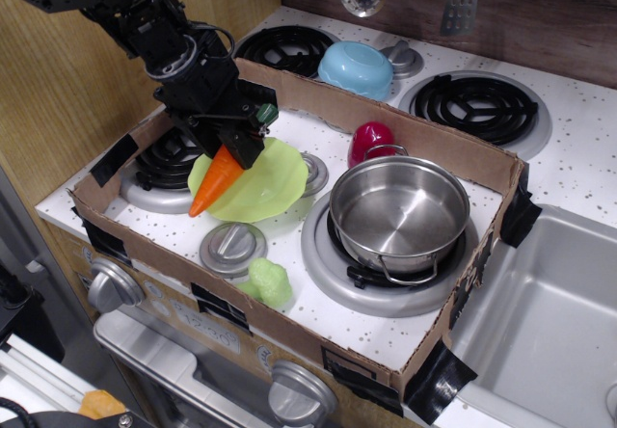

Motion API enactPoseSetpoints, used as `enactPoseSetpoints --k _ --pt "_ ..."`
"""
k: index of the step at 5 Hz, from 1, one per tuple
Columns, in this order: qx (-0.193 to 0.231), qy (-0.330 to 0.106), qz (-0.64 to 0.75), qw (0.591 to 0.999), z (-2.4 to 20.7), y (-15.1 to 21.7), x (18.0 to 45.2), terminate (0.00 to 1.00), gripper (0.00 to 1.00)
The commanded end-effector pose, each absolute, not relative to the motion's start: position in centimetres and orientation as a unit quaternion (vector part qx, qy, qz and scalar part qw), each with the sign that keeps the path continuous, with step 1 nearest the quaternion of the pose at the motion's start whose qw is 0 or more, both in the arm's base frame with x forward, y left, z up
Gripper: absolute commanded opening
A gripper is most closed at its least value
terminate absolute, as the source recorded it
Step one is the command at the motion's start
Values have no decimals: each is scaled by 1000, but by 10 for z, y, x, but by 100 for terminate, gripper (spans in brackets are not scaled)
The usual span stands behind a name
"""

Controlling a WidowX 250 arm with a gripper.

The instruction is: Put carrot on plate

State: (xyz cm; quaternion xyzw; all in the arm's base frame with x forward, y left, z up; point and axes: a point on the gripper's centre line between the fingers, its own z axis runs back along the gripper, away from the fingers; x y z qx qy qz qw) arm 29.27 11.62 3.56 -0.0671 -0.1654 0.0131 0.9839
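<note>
The orange carrot [215,181] hangs tilted from my gripper [237,146], tip pointing down-left over the left rim of the lime-green plate [262,185]. The gripper is shut on the carrot's thick top end, where a bit of green shows. The black arm comes in from the upper left and covers the plate's far left edge. The plate lies on the white speckled stove top inside the cardboard tray, between the left burner and the steel pot.
A steel pot [399,214] stands on the front right burner. A dark red toy [370,141] lies behind it. A pale green lumpy toy [267,281] sits near the front. A light blue bowl [355,67] is at the back. Cardboard walls [415,134] ring the area. A sink [554,332] is to the right.
</note>
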Motion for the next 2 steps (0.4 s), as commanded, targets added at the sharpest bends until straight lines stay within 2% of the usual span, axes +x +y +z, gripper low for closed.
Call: enactPoseSetpoints --k 1,2 --pt "-41 -195 17 980 57 111 305 0 100" --pt "-29 -182 9 983 64 110 306 0 100"
